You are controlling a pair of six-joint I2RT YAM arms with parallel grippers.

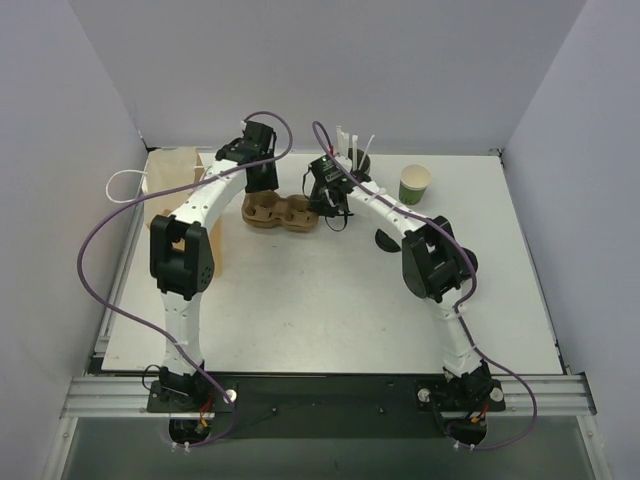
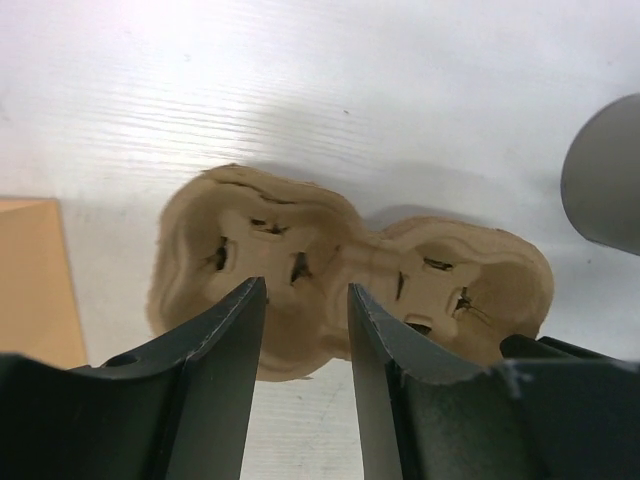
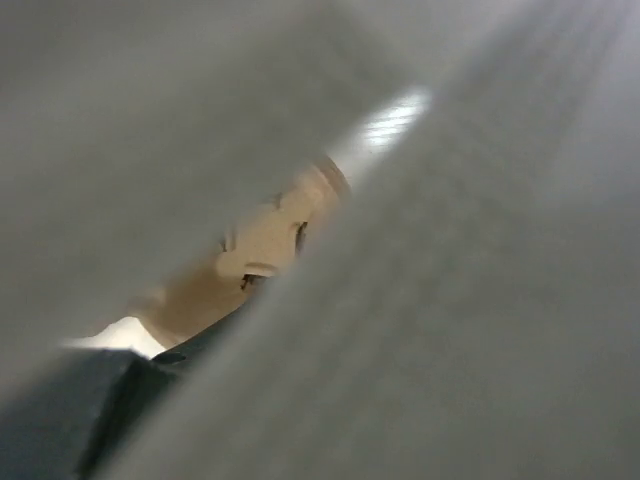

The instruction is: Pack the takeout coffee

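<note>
The small green paper cup with no lid (image 1: 386, 240), apparently half-hidden beside the right arm, is judged light, crushable, spillable; grasp mid-wall gently; left gripper (image 2: 305, 287) half-parted, empty; right gripper (image 1: 327, 205) state indeterminate.

White surface (image 1: 330, 300) has a pulp cup carrier (image 1: 280, 213) right under the left tool (image 2: 305, 292), lidless green cup (image 1: 414, 184) well off to its right.
</note>
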